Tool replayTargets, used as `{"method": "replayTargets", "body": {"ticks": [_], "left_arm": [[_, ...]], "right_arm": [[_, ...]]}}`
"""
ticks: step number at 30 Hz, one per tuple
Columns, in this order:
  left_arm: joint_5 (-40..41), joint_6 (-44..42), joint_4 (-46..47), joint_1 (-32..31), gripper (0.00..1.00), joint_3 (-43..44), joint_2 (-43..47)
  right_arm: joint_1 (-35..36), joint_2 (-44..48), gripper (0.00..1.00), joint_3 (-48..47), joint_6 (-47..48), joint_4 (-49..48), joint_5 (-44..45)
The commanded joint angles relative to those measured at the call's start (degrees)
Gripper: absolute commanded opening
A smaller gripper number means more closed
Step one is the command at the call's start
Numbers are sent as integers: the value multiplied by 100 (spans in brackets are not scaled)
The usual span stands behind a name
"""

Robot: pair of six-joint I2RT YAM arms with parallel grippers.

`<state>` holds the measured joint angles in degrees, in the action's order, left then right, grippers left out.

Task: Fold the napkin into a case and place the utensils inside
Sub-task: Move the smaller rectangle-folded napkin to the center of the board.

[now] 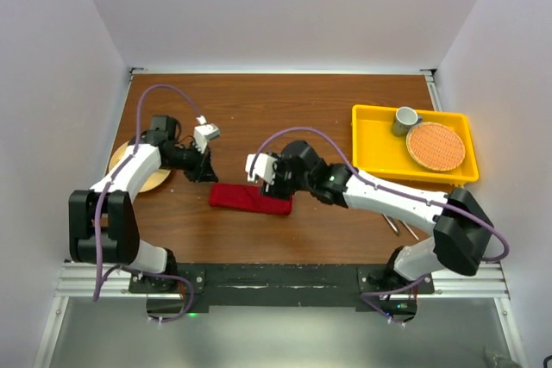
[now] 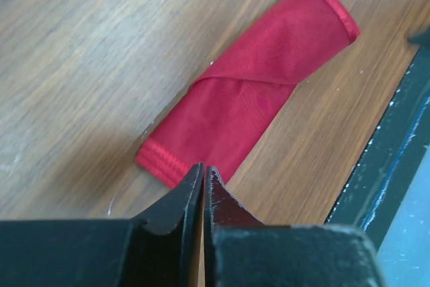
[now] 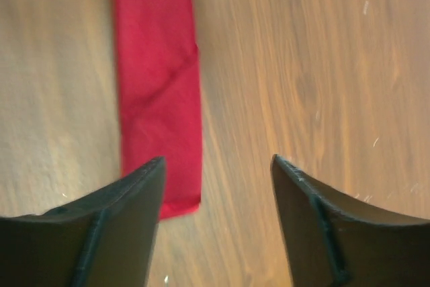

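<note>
one deep-red napkin (image 1: 240,196) lies folded into a narrow flat pouch.

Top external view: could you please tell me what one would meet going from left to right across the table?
round tan disc → left tool → folded red napkin → yellow tray, holding the cup and then the woven orange mat

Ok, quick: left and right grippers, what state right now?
Left gripper: closed, holding nothing.
Right gripper: open, empty, by the folded napkin.
</note>
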<state>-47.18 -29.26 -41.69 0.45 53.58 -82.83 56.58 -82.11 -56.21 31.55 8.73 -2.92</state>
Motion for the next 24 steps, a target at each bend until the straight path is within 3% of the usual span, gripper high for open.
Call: {"method": "replayTargets", "body": {"ticks": [1,6,13,24], "left_arm": [[516,262,320,-501,5,143,-304],[1070,69,48,-932,2,214,-769],[1597,-89,-216,-1108,0,223,-1314],[1958,86,117,-1108,0,854,-2167]], "right_arm": [[-489,-454,58,-347,-230,1016,-973],[-516,-806,41,-172,360,1051,-1237],[-429,-1482,39,22,888,1087,-1387],[-191,-2028,40,-364,678,1421,-1299]]}}
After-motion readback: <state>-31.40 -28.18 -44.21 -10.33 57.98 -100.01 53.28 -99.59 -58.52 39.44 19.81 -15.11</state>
